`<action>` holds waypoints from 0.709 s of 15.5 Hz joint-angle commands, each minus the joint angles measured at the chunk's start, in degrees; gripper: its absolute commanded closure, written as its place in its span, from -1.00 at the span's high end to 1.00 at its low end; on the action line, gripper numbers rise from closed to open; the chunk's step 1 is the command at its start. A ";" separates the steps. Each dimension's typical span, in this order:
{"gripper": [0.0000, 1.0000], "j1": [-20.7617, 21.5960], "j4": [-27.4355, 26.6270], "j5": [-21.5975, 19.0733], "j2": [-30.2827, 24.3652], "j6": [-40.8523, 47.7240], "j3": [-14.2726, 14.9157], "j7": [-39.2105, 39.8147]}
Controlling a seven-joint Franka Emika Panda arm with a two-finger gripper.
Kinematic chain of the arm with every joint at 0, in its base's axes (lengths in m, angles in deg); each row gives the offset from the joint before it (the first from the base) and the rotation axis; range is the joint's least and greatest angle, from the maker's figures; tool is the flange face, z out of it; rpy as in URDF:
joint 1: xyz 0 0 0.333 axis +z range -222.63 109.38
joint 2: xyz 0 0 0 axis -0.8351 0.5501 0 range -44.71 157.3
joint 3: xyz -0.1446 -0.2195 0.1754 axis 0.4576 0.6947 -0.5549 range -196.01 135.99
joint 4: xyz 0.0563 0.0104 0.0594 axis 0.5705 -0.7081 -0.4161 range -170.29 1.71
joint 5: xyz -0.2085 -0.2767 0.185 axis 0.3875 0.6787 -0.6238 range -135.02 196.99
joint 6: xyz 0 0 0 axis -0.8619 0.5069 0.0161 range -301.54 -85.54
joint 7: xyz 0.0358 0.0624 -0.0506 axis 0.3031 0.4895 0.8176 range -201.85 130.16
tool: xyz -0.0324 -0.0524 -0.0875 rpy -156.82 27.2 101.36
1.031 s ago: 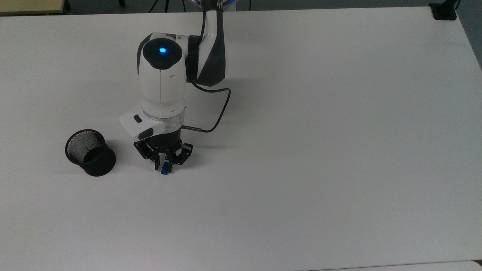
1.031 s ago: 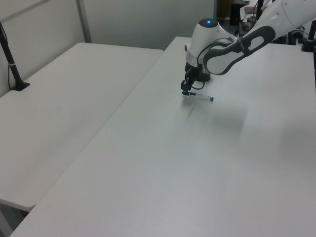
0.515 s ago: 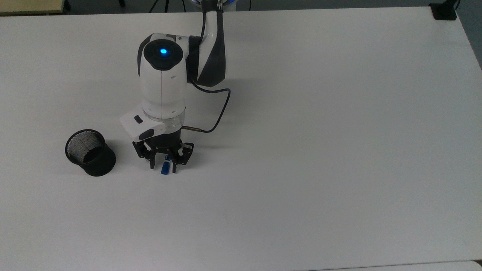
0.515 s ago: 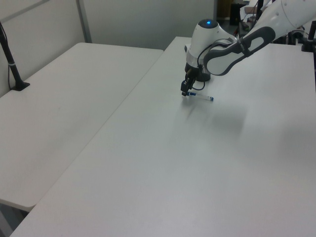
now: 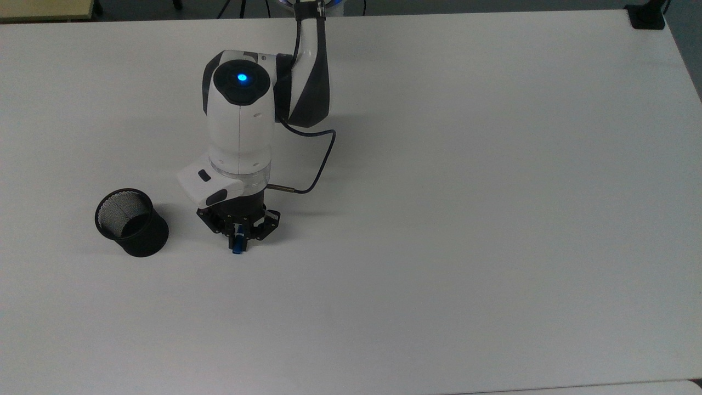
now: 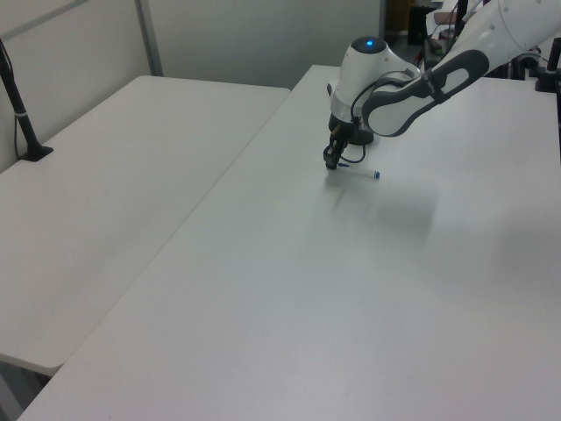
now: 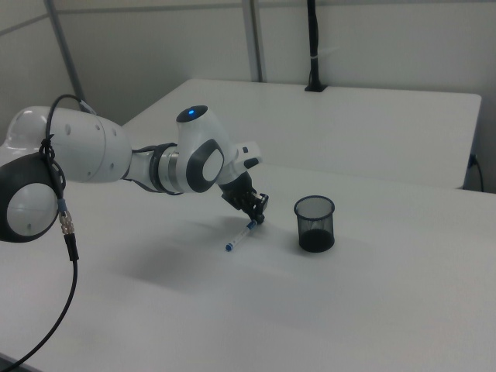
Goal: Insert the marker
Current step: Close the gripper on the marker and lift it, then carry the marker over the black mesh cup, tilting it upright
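On the white tabletop (image 5: 439, 219), toward the lower left of the top view, the tool (image 5: 238, 235) hangs low over the surface with its fingers drawn in around the blue-capped end of the marker (image 5: 237, 247). In the right view the marker (image 7: 242, 235) slants: its lower blue tip sits at the tabletop (image 7: 372, 294) near the middle of the frame, while its upper end is pinched in the tool (image 7: 256, 216). In the left view, upper middle of the frame, the tool (image 6: 332, 161) grips one end of the marker (image 6: 361, 172), whose white barrel runs off toward the left view's right. The black mesh cup (image 5: 131, 221) stands upright at the left of the top view, apart from the tool, its open mouth facing up. In the right view the cup (image 7: 315, 223) stands just right of the tool. Beyond, the white and dark arm (image 5: 241, 120) reaches back to the upper edge of the top view, a blue light on its top.
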 commanded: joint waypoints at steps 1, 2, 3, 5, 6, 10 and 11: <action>-0.78 -0.02 -0.59 0.90 -0.89 -0.19 0.08 -1.03; -0.78 -0.03 -0.50 0.90 -1.16 -0.19 0.08 -0.95; -0.78 -0.29 -0.50 0.90 -1.42 -0.19 0.08 -0.95; -0.78 -0.38 -0.15 0.72 -1.77 -0.11 0.08 -1.03; -0.78 -0.38 0.55 0.64 -2.30 -0.11 0.08 -1.03; -0.77 -0.99 0.91 0.72 -5.28 -0.98 0.08 -1.03; -0.78 -1.43 0.91 0.72 -6.25 -1.33 0.08 -1.03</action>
